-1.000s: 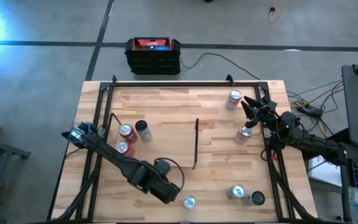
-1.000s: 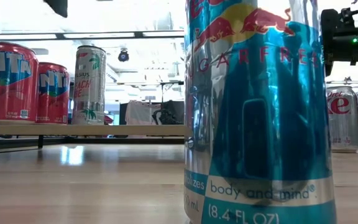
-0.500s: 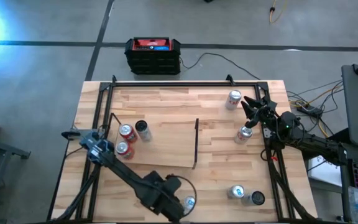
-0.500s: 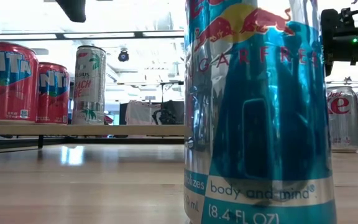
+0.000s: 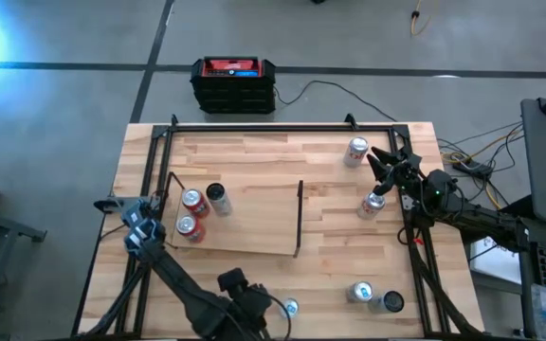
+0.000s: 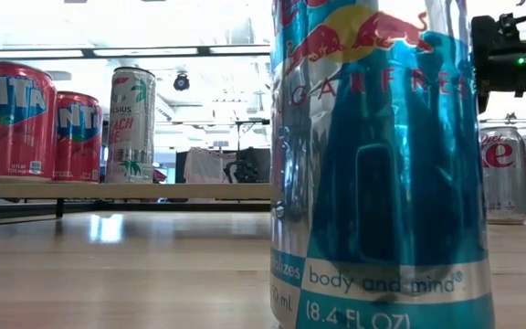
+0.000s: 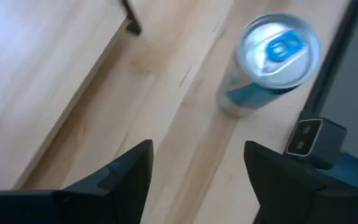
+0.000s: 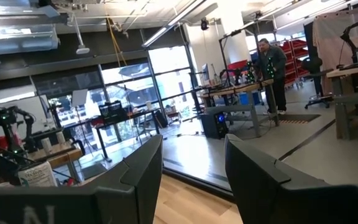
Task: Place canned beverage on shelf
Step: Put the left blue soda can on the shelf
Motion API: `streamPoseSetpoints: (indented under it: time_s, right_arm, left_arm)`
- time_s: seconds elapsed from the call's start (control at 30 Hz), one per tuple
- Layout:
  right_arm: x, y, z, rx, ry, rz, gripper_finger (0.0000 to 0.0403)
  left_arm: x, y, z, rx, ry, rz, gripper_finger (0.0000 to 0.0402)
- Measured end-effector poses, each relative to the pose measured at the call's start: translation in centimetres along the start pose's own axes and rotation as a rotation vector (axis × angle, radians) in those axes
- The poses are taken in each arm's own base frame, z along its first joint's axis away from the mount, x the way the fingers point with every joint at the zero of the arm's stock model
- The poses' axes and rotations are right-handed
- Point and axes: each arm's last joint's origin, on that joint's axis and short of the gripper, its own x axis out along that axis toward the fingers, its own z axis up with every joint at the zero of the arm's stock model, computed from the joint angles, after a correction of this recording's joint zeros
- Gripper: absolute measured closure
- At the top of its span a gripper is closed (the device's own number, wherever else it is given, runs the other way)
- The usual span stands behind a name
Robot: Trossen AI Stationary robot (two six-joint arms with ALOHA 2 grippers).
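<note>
A blue Red Bull can (image 5: 290,308) (image 6: 382,164) (image 7: 272,62) stands upright on its base near the table's near edge. My left gripper (image 5: 262,324) (image 7: 197,171) hovers just left of it, tilted down. It is open, with bare wood between its fingers, and touches nothing. The shelf (image 5: 245,223) (image 6: 121,190) lies left of the table's middle. It carries two red cans (image 5: 190,213) and a silver can (image 5: 217,196), all standing on their bases. My right gripper (image 5: 377,161) (image 8: 192,180) waits at the right edge, partly open and holding nothing.
Other cans stand on the table: one at the far right (image 5: 356,150), one beside the right gripper (image 5: 373,204), and two near the right front corner (image 5: 360,292) (image 5: 391,301). A black upright bar (image 5: 300,218) lines the shelf's right edge. A red-and-black box (image 5: 233,83) sits on the floor beyond the far edge.
My left arm has swung away from the shelf, and its gripper has gone toward the table's near edge, ending beside the blue can. The dark arm part at the low view's top left has left that view. No can has moved.
</note>
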Motion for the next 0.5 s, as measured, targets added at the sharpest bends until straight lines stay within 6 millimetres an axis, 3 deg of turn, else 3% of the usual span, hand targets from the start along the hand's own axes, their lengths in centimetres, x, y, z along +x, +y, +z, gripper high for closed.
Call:
streamPoseSetpoints:
  time_s: [0.5]
  right_arm:
    - [0.0,0.0,0.0,-0.001,0.004,-0.001,0.0245]
  left_arm:
    - [0.8,-2.1,0.7,0.296,-0.158,-0.118,0.0167]
